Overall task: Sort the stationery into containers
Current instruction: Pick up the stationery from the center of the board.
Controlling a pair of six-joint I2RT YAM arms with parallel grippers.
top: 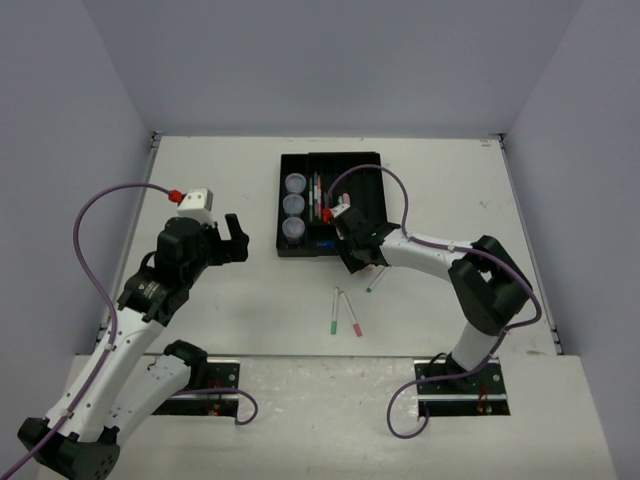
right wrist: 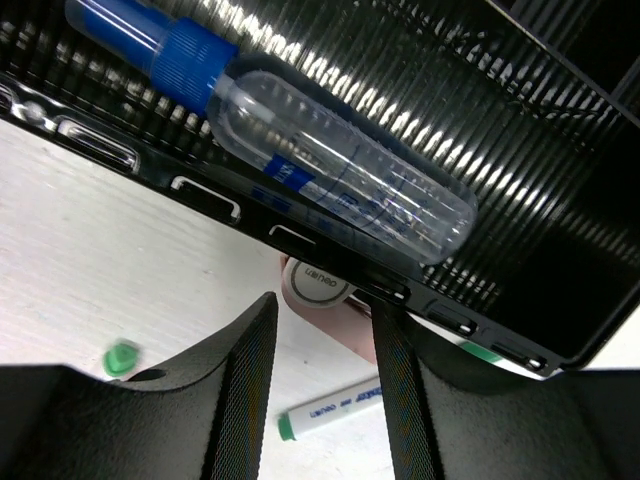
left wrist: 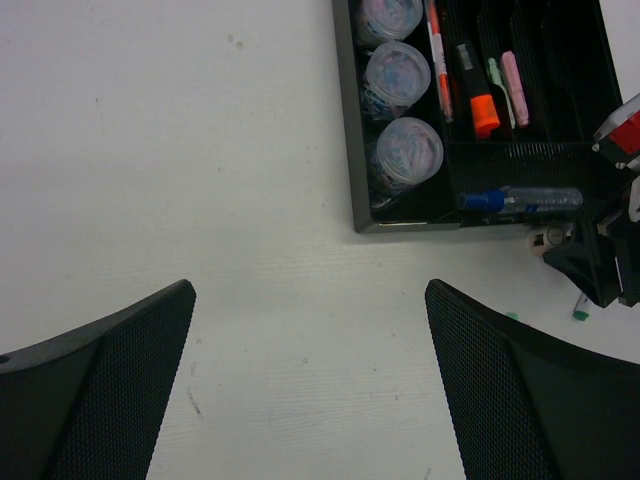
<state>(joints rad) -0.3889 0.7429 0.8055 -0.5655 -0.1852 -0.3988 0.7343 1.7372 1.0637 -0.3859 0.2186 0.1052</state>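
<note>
Reaching for a pink marker [right wrist: 318,283] with the narrowed fingers of the right gripper [right wrist: 322,303], just outside the near wall of the black tray [right wrist: 300,238], toward its right end. Not gripping it yet, and not showing contact plainly.

Once it is gripped, raising the marker well above the wall first, keeping off the clear bottle with the blue cap [right wrist: 340,170] lying in the cross slot just inside. Carrying it far toward the long slot holding the orange marker [left wrist: 484,112], right of the three pots [left wrist: 405,150]. Turning it in line with the slot, lowering until nearly resting, only then spreading the fingers.

Keeping the left gripper [left wrist: 310,390] hanging wide open over the bare table [left wrist: 150,150], left of the tray. Leaving three pens [top: 335,310] near the tray for later.
</note>
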